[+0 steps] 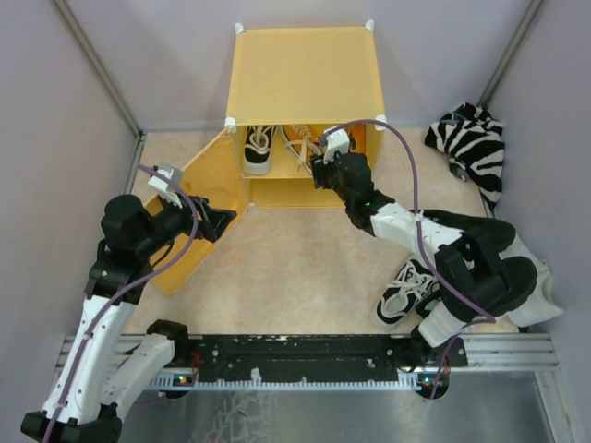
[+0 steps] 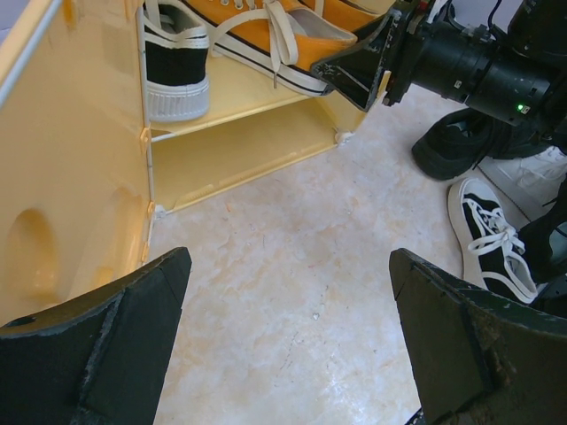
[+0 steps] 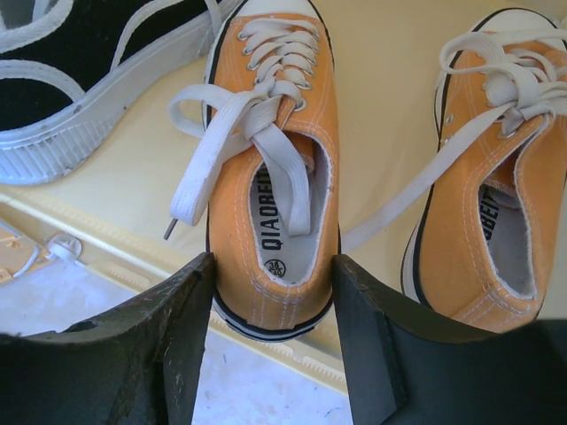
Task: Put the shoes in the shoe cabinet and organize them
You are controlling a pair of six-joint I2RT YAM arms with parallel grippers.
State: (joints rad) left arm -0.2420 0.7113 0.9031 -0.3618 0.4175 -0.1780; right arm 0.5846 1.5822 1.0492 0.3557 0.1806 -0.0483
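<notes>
The yellow-orange shoe cabinet [image 1: 305, 74] stands at the back with its door [image 1: 199, 189] swung open to the left. On its inner shelf [image 3: 381, 71] lie a black-and-white sneaker [image 1: 258, 149] and two orange sneakers side by side. My right gripper [image 3: 273, 301] is closing on the heel of the left orange sneaker [image 3: 275, 150], which overhangs the shelf's front edge; the other orange sneaker [image 3: 496, 177] lies to its right. The second black-and-white sneaker [image 1: 404, 293] lies on the floor by my right arm. My left gripper [image 2: 288, 301] is open and empty above the floor beside the door.
A zebra-striped cloth [image 1: 473, 143] lies at the back right against the wall. The lower compartment [image 2: 239, 150] of the cabinet holds nothing. Grey walls enclose the marbled floor [image 1: 295, 268] on three sides.
</notes>
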